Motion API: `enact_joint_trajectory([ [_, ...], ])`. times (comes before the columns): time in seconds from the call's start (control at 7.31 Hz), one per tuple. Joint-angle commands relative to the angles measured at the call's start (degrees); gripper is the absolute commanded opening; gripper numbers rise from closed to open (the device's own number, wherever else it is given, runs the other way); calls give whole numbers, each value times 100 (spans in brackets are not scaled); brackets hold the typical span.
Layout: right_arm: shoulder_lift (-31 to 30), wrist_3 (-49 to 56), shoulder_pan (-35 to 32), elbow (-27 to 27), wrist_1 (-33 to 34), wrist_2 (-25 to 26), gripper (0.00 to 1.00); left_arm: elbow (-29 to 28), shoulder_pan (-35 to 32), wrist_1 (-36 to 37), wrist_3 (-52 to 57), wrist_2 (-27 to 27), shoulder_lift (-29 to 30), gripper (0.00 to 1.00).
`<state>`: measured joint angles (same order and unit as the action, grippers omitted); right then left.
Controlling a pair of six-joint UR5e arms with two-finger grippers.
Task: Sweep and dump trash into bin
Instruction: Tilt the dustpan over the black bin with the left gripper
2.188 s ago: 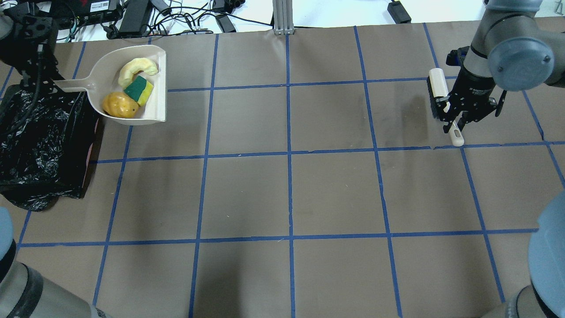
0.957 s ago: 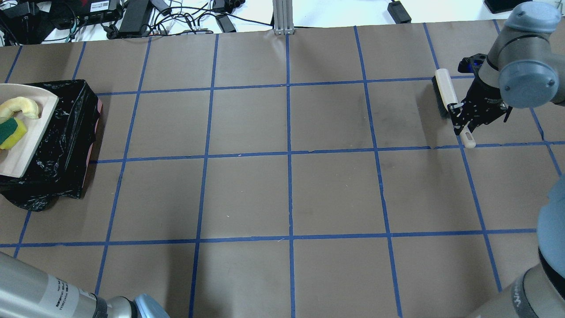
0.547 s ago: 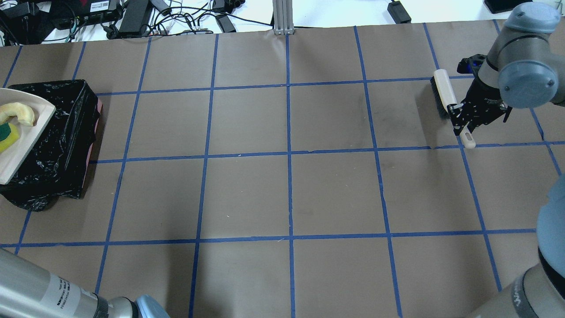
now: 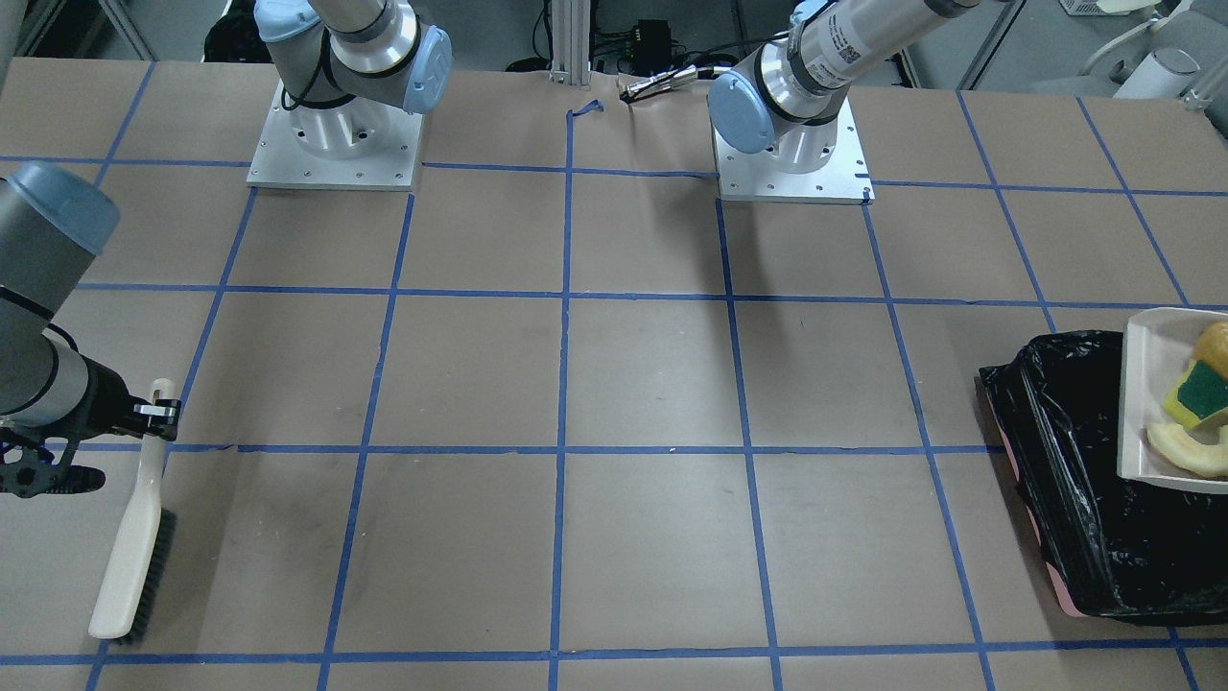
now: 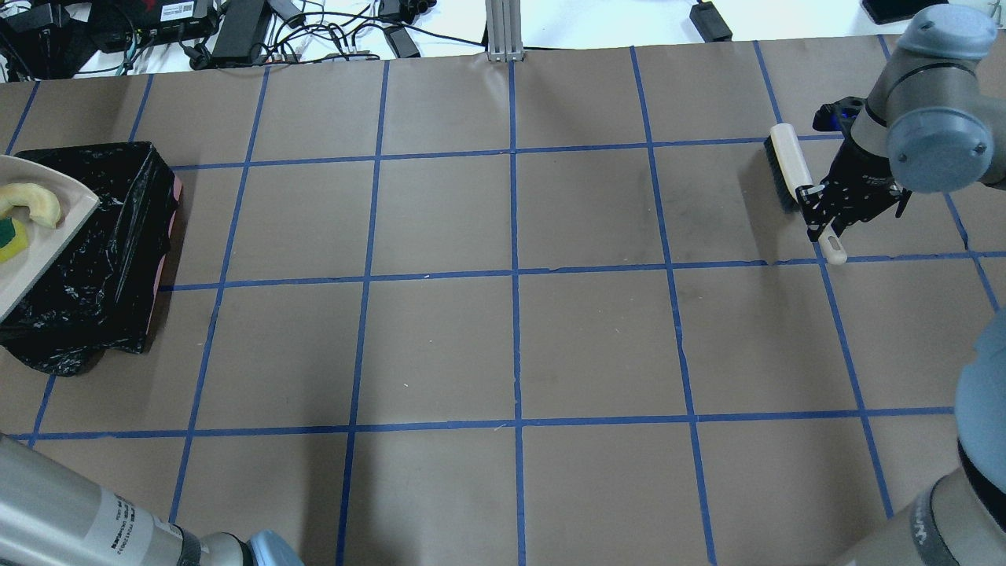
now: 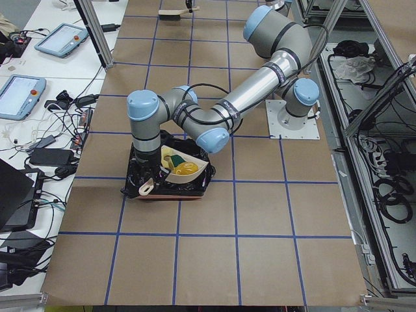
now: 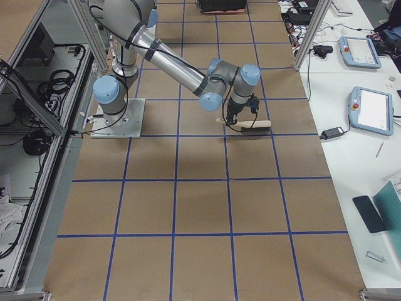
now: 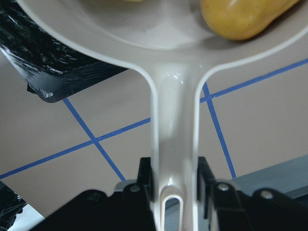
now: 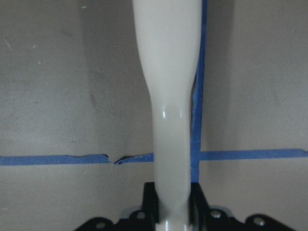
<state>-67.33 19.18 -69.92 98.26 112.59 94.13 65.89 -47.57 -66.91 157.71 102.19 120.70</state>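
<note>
My left gripper (image 8: 174,180) is shut on the handle of the beige dustpan (image 8: 173,110). The dustpan (image 5: 47,244) hangs tilted over the bin (image 5: 118,228), a tub lined with a black bag. In the pan lie the pale melon slice (image 5: 31,204), the green-topped sponge (image 5: 9,236) and the orange lump (image 8: 240,19). In the front-facing view the pan (image 4: 1146,384) holds the sponge (image 4: 1199,393), slice (image 4: 1190,449) and lump (image 4: 1216,345) above the bin (image 4: 1065,451). My right gripper (image 5: 821,212) is shut on the brush handle (image 9: 168,72). The brush (image 5: 788,165) rests at the far right.
Brown paper with blue tape grid lines covers the table (image 5: 511,338). Cables and power bricks (image 5: 236,31) lie beyond the far edge. The bin's pink edge (image 4: 1031,518) faces the table's middle. My left arm's elbow (image 5: 118,527) shows at the near left corner.
The dustpan with the trash has gone from the air just behind the bin to over the bin, sliding left and tilting. The right gripper shifted slightly with the brush, then held still.
</note>
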Motion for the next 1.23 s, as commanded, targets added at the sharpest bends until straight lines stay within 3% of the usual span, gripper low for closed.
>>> enact_joint_trajectory([
  [0.0,9,-2,-4,0,17,0,20,553,-164,866,303,265,-168,8],
  [0.14,9,6,-4,0,17,0,39,626,-165,1047,374,292,-178,8],
  [0.27,9,7,-4,-9,34,0,66,636,-191,1057,383,292,-213,8],
  [0.41,18,-11,-4,-9,148,0,80,662,-209,1066,383,310,-265,8],
  [0.68,18,-55,-4,-44,288,9,99,671,-357,1083,462,475,-318,8],
  [1.09,-340,-3,5,-97,377,18,100,662,-472,1400,656,574,-292,8],
])
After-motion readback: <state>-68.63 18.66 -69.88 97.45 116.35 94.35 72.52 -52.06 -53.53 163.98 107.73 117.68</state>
